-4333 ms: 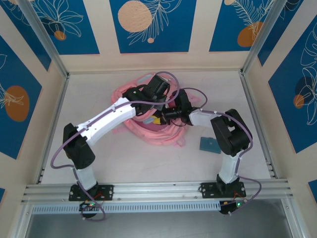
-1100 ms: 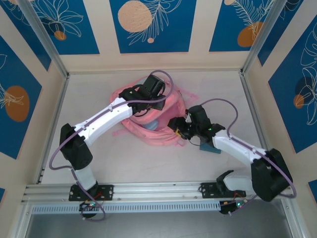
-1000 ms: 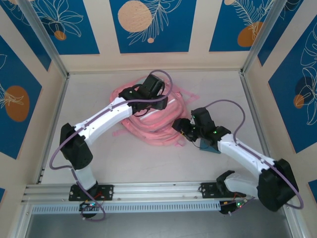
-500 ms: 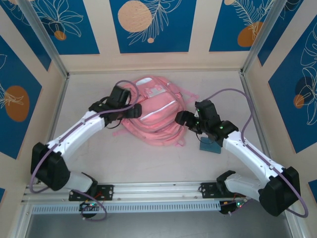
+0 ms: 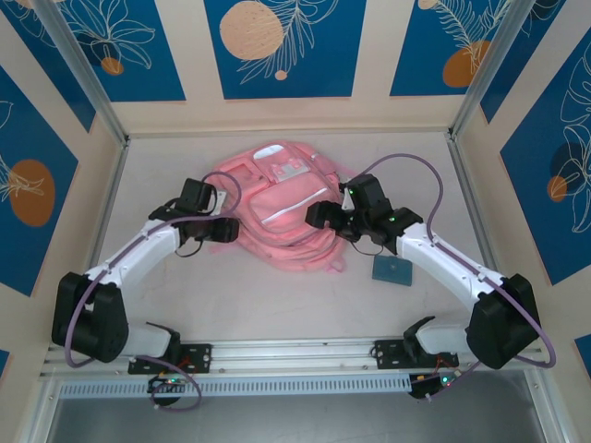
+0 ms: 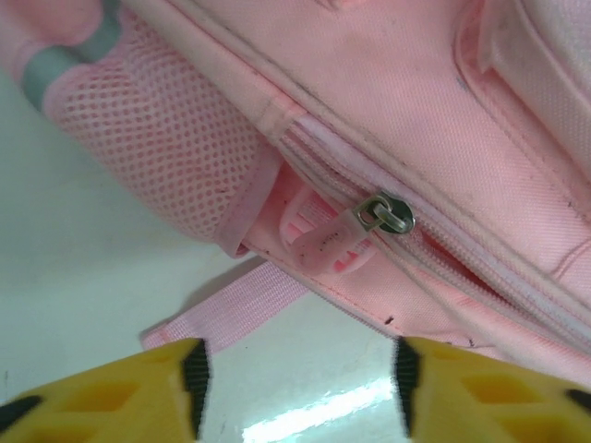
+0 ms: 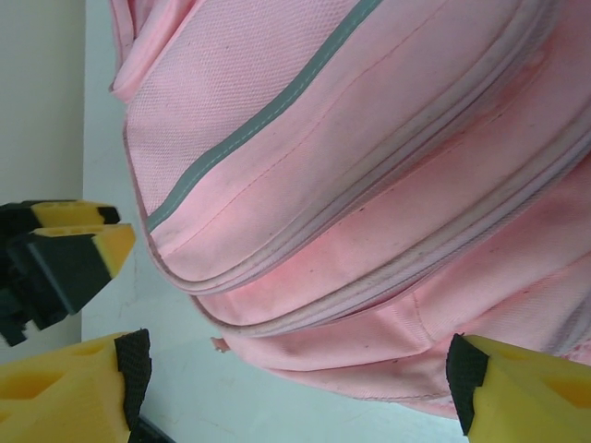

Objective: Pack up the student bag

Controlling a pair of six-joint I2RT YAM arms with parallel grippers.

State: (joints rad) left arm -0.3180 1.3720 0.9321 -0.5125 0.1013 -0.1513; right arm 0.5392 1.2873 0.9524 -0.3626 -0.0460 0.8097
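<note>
Unfinished: student bag point(image 5: 277, 208) flat mid-frame on worktop point(image 5: 277, 300), teal case point(image 5: 392, 269) outside, lower right; left tool point(image 6: 297, 374), right tool point(image 7: 295, 378) apart, empty.

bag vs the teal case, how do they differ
The bag is pink, soft and bulging; the case is teal, flat and rectangular. The bag is far bigger than the case. The bag lies mid-table; the case lies nearer, to its right, apart. Both rest on the table.

One student bag point(image 5: 277, 201), one teal case point(image 5: 392, 270), two arms point(image 5: 148, 249) point(image 5: 443, 263).
</note>
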